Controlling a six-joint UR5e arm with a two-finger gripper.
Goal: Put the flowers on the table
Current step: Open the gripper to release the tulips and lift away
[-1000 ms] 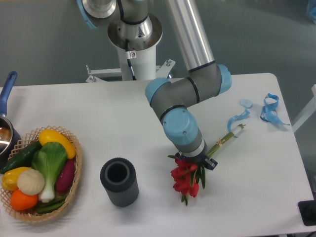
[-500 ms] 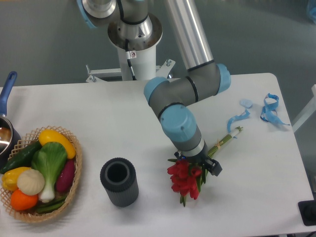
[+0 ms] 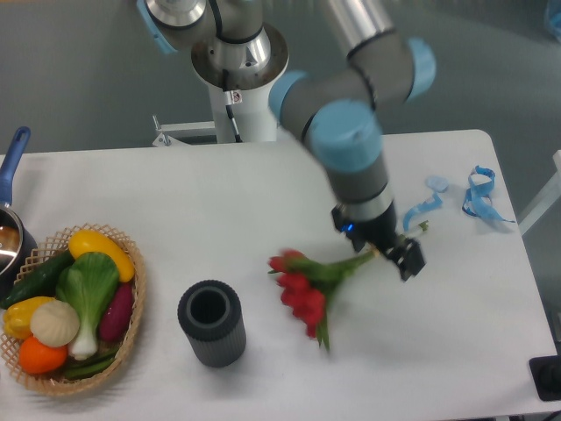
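The gripper (image 3: 386, 247) is open and off the stems of the flowers (image 3: 307, 285), the red buds out to the left of it (blurred, so I can't tell if they touch the table (image 3: 219, 193)). Left of the bunch stands a dark ribbed cylinder (image 3: 211, 322), with a basket of vegetables (image 3: 72, 307) farther left. Blue ribbon (image 3: 478, 195) lies right of the gripper.

You see the gripper (image 3: 383, 248) open and off the stems of the flowers (image 3: 308, 283), red buds blurred, pointing toward the dark ribbed cup (image 3: 211, 322) on the table (image 3: 219, 202). A vegetable basket (image 3: 70, 309) sits left; blue ribbon (image 3: 478, 195) lies right.
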